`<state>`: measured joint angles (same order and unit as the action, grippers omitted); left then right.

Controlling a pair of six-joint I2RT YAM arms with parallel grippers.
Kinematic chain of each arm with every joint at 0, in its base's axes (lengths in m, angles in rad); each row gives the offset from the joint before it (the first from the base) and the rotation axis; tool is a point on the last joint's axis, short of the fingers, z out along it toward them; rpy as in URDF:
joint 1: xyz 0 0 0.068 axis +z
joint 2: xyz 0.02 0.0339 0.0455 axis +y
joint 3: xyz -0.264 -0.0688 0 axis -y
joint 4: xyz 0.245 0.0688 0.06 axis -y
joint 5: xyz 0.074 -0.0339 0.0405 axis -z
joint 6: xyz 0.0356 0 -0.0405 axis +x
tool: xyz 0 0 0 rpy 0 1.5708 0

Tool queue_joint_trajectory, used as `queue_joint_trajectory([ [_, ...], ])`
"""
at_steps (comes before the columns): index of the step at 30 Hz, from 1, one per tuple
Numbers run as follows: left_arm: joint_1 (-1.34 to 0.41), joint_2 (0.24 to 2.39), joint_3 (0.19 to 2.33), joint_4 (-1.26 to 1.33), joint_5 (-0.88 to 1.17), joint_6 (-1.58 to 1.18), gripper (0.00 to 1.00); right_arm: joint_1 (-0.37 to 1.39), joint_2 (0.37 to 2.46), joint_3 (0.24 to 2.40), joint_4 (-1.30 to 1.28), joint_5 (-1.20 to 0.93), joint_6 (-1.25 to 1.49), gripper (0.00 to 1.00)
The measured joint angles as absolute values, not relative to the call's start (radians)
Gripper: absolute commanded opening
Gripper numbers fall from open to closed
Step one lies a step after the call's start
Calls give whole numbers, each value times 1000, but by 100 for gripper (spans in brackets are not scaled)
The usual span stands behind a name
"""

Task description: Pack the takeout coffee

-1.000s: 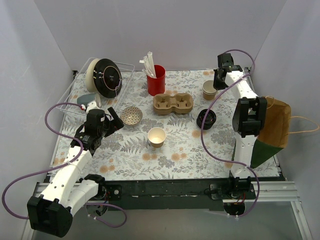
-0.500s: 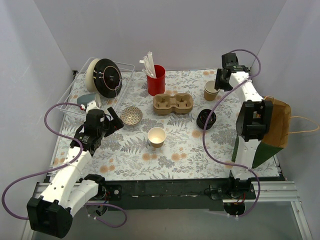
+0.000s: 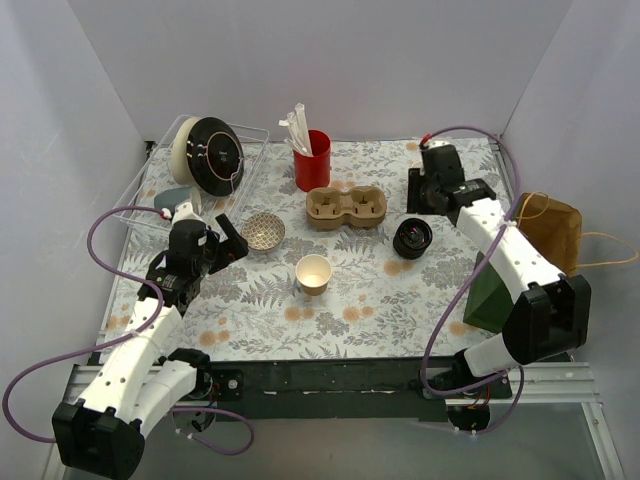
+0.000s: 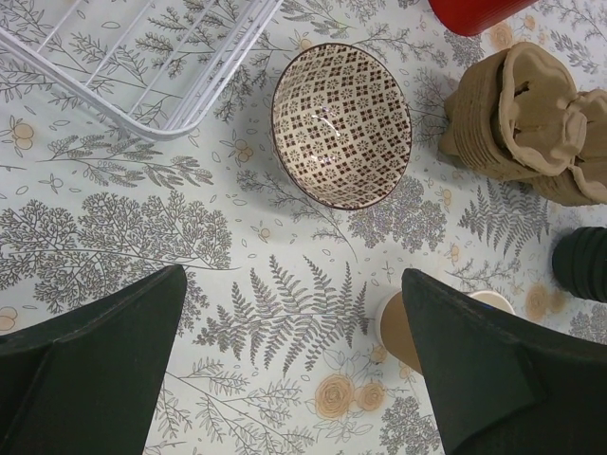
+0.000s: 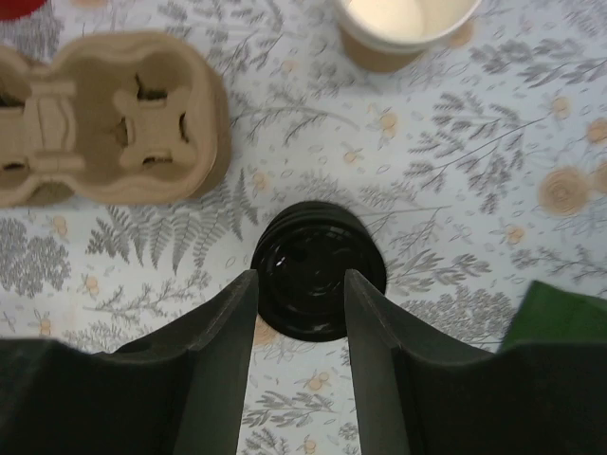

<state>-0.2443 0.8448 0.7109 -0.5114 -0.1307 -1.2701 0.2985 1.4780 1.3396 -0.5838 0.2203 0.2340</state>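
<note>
Right gripper [image 5: 299, 277] hovers over the black lid [image 5: 318, 289] (on the counter [image 5: 474, 190], its kraft cup [image 5: 406, 33] just beyond), jaws partly apart: perhaps too narrow, they could strike the rim. Left gripper [image 4: 294, 327] jaws wide apart.

Bright, even light; soft shadows

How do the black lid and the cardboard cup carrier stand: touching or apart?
Apart. The right wrist view shows patterned cloth between the black lid and the cardboard cup carrier.
</note>
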Motion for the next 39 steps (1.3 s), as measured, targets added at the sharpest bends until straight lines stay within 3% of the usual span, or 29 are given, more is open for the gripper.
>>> queue_joint_trajectory([
  [6,-244,845,705,-500,-105,-1266,98,411,1453,1170,-528,252,273,49],
  [19,-245,845,699,-492,-84,-1260,98,452,1546,1161,-482,291,267,45],
  [33,-245,841,696,-485,-65,-1253,98,452,1567,1129,-444,293,274,36],
  [39,-245,841,695,-485,-63,-1253,98,452,1573,1129,-437,293,281,26],
])
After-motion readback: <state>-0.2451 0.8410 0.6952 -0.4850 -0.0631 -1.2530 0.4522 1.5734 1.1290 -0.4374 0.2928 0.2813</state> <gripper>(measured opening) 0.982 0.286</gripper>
